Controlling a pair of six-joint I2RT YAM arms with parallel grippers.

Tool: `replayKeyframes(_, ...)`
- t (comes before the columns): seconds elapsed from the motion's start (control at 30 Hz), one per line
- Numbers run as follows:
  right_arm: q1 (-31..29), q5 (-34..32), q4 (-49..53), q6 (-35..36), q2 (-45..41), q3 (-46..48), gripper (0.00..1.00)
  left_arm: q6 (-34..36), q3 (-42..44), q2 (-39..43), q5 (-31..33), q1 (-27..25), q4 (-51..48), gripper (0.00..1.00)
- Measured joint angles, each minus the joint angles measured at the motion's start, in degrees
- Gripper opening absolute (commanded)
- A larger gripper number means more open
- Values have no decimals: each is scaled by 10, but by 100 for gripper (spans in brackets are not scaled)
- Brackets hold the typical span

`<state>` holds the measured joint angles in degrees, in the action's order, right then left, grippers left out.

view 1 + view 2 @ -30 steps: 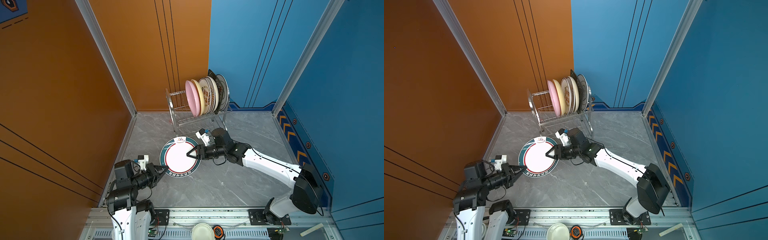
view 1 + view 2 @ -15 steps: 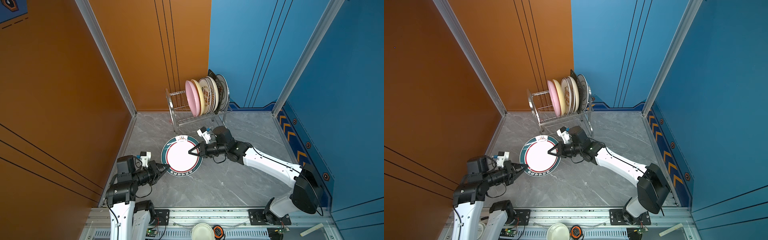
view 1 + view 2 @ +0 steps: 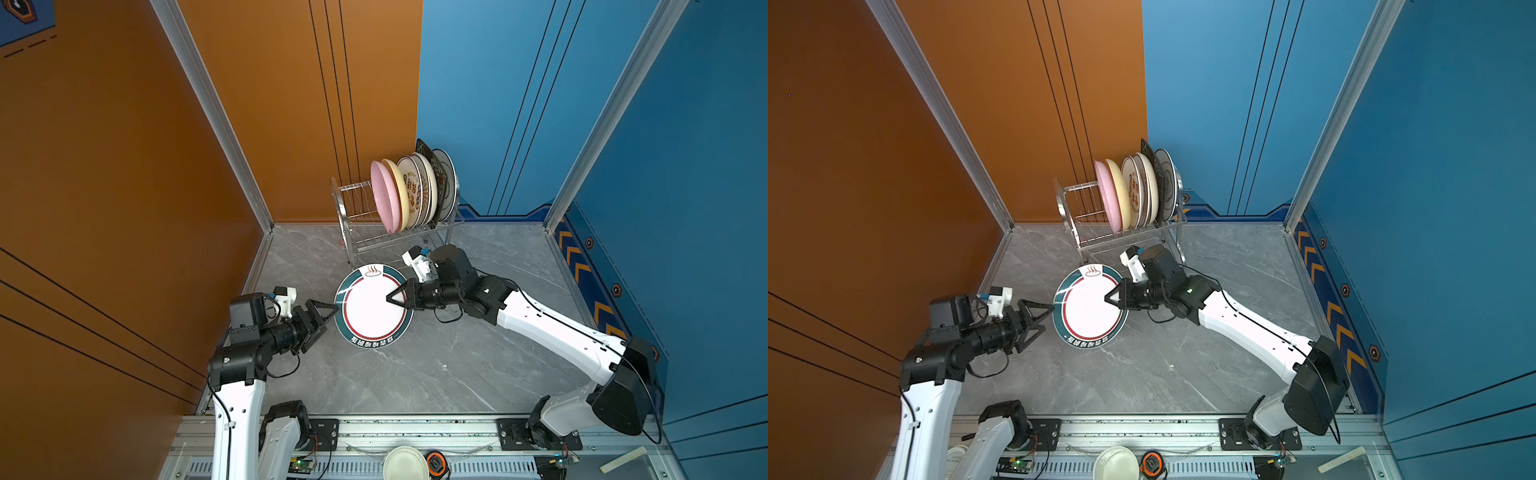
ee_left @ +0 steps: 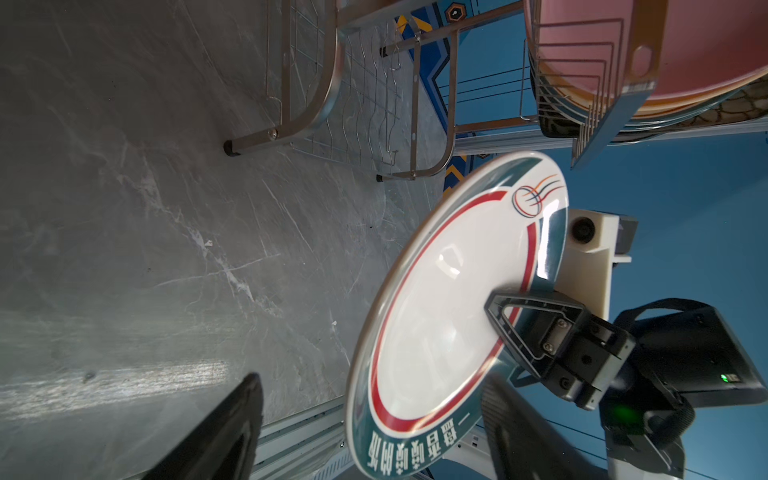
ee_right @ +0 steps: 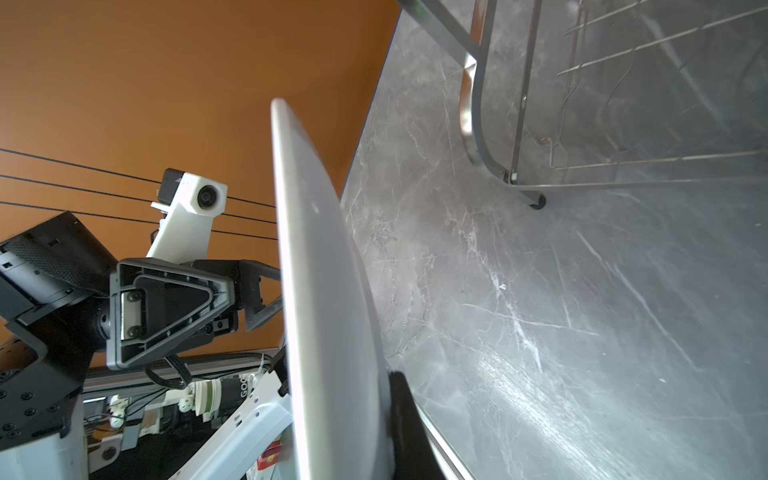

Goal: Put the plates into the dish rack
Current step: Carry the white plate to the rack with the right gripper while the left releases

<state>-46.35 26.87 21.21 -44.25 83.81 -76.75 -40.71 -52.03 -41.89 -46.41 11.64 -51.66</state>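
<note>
Teal-rimmed white round plate [image 3: 374,309] tilted | right gripper [image 3: 392,298] clamped on its rim | left gripper [image 3: 1047,318] spread wide beside it, empty

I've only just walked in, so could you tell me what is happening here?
The robot is loading plates into the dish rack. The right tool is shut on the rim of the teal-rimmed plate, holding it tilted in front of the rack. The left tool stands open beside the opposite rim, not gripping. The pink plate and several others already stand in the upper tier.
</note>
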Motion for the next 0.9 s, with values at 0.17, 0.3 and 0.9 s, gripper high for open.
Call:
replayKeyframes(0.17,0,-53,70,25,-32,-50,0,4,-18,-23,40,6,17,95)
replayKeyframes(0.3,-3,-95,123,42,-41,-99,0,4,-36,-47,70,7,48,97)
replayKeyframes(0.9,-103,-468,336,172,102,-551,0,13,-42,-111,130,-42,185,98)
